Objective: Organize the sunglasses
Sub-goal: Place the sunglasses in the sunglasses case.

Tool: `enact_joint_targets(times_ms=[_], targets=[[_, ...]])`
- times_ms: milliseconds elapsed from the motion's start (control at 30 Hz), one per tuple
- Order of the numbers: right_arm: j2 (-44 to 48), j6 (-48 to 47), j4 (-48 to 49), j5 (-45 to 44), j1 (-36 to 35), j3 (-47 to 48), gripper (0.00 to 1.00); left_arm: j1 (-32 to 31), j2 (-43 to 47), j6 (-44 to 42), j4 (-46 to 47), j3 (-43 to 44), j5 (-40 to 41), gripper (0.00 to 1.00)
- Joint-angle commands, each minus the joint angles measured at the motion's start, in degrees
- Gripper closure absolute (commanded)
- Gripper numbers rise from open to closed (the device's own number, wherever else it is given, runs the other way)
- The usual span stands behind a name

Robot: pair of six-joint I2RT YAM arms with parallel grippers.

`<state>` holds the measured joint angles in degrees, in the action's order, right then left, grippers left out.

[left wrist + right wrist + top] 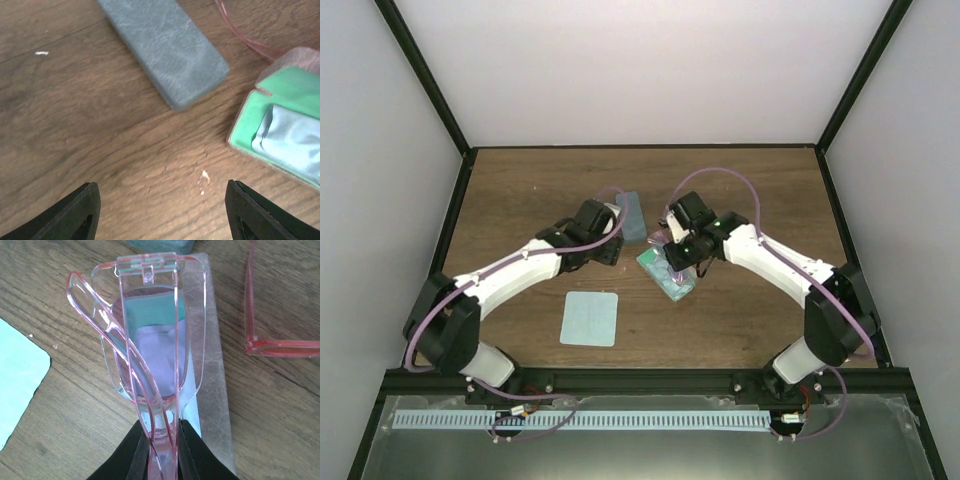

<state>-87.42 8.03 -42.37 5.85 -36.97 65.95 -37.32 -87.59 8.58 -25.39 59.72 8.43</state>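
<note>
My right gripper is shut on the translucent pink sunglasses, gripping them at one end. They hang folded just above the open green-lined case, which holds a pale blue cloth. The red-orange sunglasses lie on the wood to the right of that case. In the top view the right gripper is over the open case. My left gripper is open above bare wood, with nothing between its fingers, left of the open case and below the closed blue-grey case.
A pale teal square cloth lies flat on the table's near middle. The closed blue-grey case lies between the two arms, toward the back. Black frame posts and white walls bound the wooden table.
</note>
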Motion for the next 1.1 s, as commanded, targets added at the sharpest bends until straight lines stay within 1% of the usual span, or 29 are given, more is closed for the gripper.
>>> enact_joint_targets(times_ms=[0,200,300,433,567,667,933,1067], targets=[[-1.44,-2.07,4.15,2.39,-1.22,1.71,0.91,0.04,4.80,2.53,-0.81,-4.42,2.70,0.28],[-5.06,-1.40,6.63,2.51,-2.31,0.05,0.91,0.49,8.78,4.70,-1.23,-8.15,1.60,0.28],[-7.06,-2.08,6.80,1.03,-2.37,-0.09,0.91,0.50,9.87,5.06,-1.61,-9.27,1.31,0.27],[-9.67,-3.01,6.97,-2.23,-2.30,-0.61,0.91,0.49,10.61,5.04,-1.95,-10.29,0.89,0.27],[-12.33,-2.84,6.50,-2.74,-2.44,0.28,0.91,0.49,10.65,5.24,-1.68,-10.96,0.91,0.28],[-14.51,-2.83,5.63,-4.98,-2.83,0.69,0.91,0.54,10.21,5.35,-1.42,-11.12,0.35,0.28],[-16.52,-2.50,6.25,-4.82,-2.93,0.93,0.91,0.49,10.17,4.66,-1.51,-11.44,0.28,0.28],[-16.77,-2.29,5.96,-3.40,-3.14,1.02,0.90,0.51,10.41,4.40,-1.36,-12.44,0.32,0.28]])
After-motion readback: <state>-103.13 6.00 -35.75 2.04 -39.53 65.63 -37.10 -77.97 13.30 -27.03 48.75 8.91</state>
